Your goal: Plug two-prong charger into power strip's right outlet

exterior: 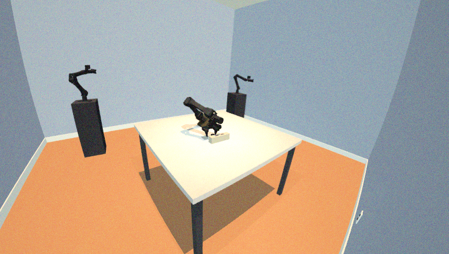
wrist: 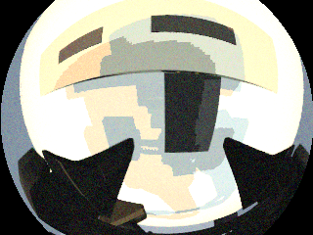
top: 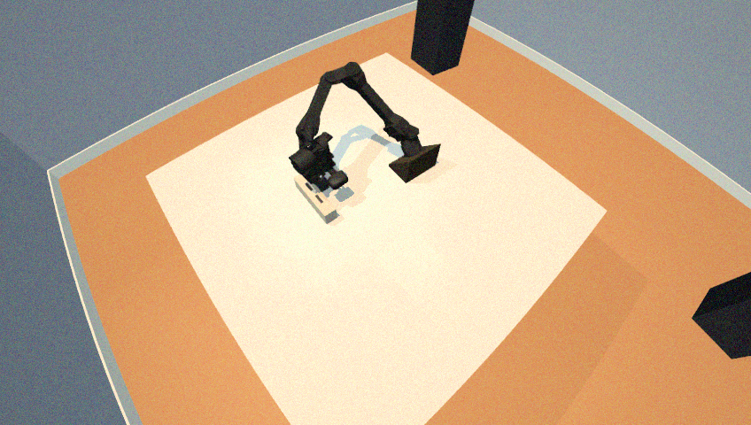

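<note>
The cream power strip point(top: 329, 209) point(exterior: 219, 138) point(wrist: 259, 59) lies on the table, across the top of the wrist view. Its top has two dark outlets, a left one point(wrist: 80, 45) and a right one point(wrist: 193, 28). A dark block point(wrist: 191, 113), apparently the charger, shows in the wrist view just on the near side of the strip; its prongs are not visible. My gripper point(exterior: 211, 134) point(wrist: 182, 143) is open and empty, low beside the strip. In the wrist view the block appears between the fingers, closer to the right one. I cannot make it out in the top and exterior views.
The arm's dark base point(top: 416, 164) stands on the pale table point(top: 379, 315) point(exterior: 201, 170), behind the gripper in the exterior view. Shadows of the arm fall across the strip and table. Two black pedestals with other arms point(exterior: 82, 78) point(exterior: 238, 82) stand off the table.
</note>
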`<control>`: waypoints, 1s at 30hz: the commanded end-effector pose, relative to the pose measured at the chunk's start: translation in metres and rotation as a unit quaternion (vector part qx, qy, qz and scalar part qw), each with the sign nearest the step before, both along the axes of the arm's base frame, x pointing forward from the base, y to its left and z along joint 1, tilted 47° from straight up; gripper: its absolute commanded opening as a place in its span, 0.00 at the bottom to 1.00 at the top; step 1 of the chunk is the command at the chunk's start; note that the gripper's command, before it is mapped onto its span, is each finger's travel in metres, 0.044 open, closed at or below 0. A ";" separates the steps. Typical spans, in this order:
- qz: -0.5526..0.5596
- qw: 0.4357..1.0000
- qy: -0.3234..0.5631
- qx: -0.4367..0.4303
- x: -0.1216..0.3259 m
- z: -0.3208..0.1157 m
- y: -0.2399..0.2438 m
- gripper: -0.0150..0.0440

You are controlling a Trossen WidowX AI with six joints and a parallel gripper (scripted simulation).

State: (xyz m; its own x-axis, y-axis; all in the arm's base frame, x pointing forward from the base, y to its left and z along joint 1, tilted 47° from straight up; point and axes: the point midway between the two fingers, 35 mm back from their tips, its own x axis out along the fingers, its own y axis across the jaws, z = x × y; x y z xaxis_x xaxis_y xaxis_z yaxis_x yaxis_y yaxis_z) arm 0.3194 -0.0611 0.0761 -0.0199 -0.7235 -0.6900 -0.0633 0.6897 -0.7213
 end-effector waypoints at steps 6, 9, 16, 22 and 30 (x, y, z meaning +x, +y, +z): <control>-0.001 1.000 -0.002 -0.002 -0.011 0.000 -0.001 1.00; -0.001 1.000 -0.002 -0.002 -0.014 0.000 -0.002 1.00; -0.001 1.000 -0.002 -0.002 -0.021 0.000 -0.002 1.00; -0.001 1.000 -0.002 -0.002 -0.028 -0.001 -0.003 1.00; 0.015 1.000 -0.013 0.002 -0.028 0.001 0.001 1.00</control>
State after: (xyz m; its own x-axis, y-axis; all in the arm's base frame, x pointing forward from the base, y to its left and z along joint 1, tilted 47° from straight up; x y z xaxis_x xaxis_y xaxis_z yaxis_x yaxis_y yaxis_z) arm 0.2886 -0.0633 0.0751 -0.0166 -0.7240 -0.6896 -0.0620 0.6891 -0.7220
